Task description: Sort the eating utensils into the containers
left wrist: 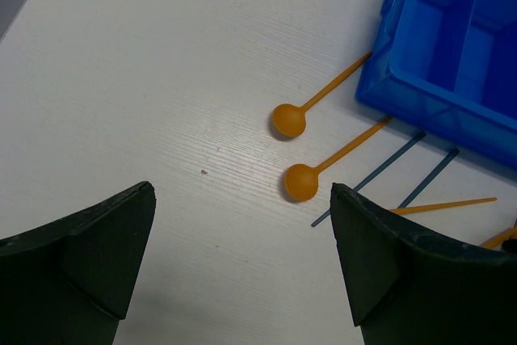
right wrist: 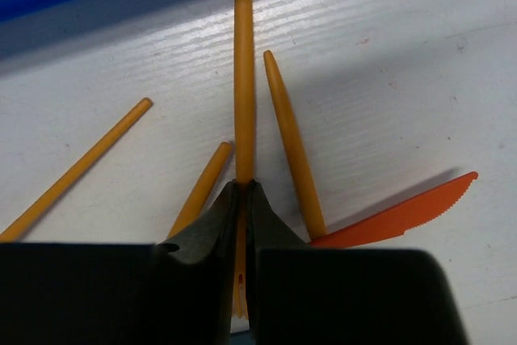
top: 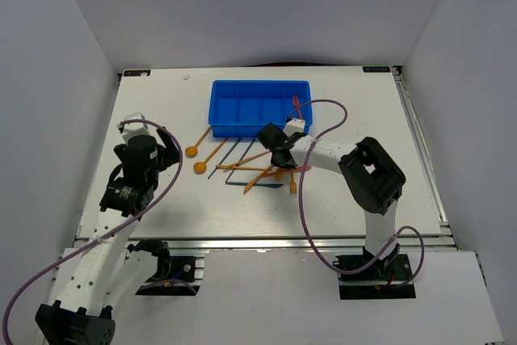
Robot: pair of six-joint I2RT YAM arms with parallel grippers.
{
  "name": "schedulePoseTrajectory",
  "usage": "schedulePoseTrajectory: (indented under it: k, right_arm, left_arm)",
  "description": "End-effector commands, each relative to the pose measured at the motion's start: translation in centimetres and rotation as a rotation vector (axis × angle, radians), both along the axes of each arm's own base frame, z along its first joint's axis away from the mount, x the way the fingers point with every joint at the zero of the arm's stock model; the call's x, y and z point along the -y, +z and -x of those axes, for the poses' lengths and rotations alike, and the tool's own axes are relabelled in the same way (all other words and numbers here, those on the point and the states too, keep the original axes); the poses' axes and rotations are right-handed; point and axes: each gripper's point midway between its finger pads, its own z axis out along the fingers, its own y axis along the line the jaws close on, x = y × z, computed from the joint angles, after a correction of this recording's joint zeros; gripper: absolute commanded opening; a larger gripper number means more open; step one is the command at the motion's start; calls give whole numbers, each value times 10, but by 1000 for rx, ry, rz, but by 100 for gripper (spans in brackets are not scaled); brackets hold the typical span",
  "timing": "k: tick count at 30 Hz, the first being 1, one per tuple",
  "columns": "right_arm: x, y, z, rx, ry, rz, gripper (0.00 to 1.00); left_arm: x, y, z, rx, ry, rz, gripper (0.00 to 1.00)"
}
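Observation:
My right gripper point(right wrist: 243, 186) is shut on the tine end of an orange fork point(right wrist: 244, 78); its handle points toward the blue tray point(top: 260, 107). In the top view this gripper point(top: 280, 157) is low over the pile of orange and dark blue utensils point(top: 257, 170) in front of the tray. Other orange handles point(right wrist: 295, 143) and an orange-red knife point(right wrist: 396, 216) lie beside it. My left gripper point(left wrist: 242, 232) is open and empty above bare table, near two orange spoons point(left wrist: 288, 119) point(left wrist: 302, 182). A red fork point(top: 297, 105) lies in the tray's right compartment.
Two thin dark blue sticks point(left wrist: 373, 174) lie to the right of the spoons, in front of the tray's near wall point(left wrist: 436, 111). The right arm's cable point(top: 327, 105) loops over the tray's right end. Grey walls close in the table on three sides.

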Motion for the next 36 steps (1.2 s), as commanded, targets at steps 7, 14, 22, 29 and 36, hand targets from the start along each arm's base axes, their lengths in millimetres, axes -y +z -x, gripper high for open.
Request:
schedulePoseTrajectory:
  k: [7, 14, 22, 29, 36]
  right_arm:
    - [17, 43, 11, 66, -61, -60, 0]
    - [12, 118, 12, 200, 41, -162, 0]
    - [3, 199, -65, 486, 409, -28, 0]
    - [18, 191, -165, 464, 558, 124, 0]
    - [36, 159, -217, 426, 563, 129, 0]
  left_arm:
    - [0, 3, 0, 13, 4, 0, 98]
    - [0, 4, 1, 18, 3, 2, 98]
    - [0, 2, 0, 8, 4, -2, 98]
    - [-1, 2, 0, 7, 14, -7, 98]
    - [-1, -4, -2, -17, 16, -13, 98]
